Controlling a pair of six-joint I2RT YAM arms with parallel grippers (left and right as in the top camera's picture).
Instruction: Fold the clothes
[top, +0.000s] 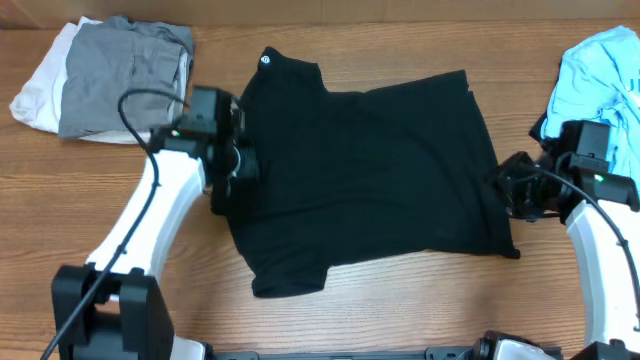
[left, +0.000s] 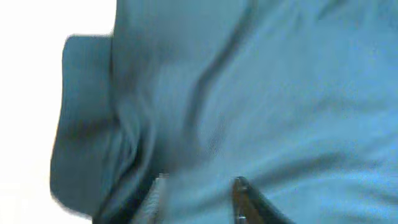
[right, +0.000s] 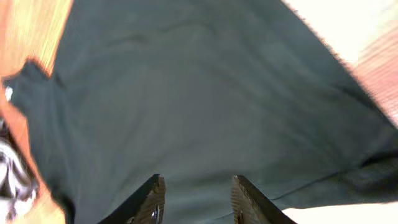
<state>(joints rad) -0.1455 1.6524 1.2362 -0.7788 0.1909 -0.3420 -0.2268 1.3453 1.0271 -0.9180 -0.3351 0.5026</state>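
Note:
A black short-sleeved shirt (top: 370, 170) lies spread across the middle of the table, its small white logo (top: 268, 58) on the sleeve at the far left. My left gripper (top: 238, 160) is over the shirt's left edge. In the blurred left wrist view its jaws (left: 198, 196) stand apart, with fabric (left: 249, 93) filling the gap. My right gripper (top: 508, 195) is at the shirt's right edge. Its jaws (right: 196, 199) are open just above the dark cloth (right: 199, 93), holding nothing.
A grey garment (top: 125, 70) lies on a white one (top: 40, 85) at the far left corner. A light blue garment (top: 605, 70) lies bunched at the far right, behind my right arm. Bare wooden table (top: 400, 310) shows in front of the shirt.

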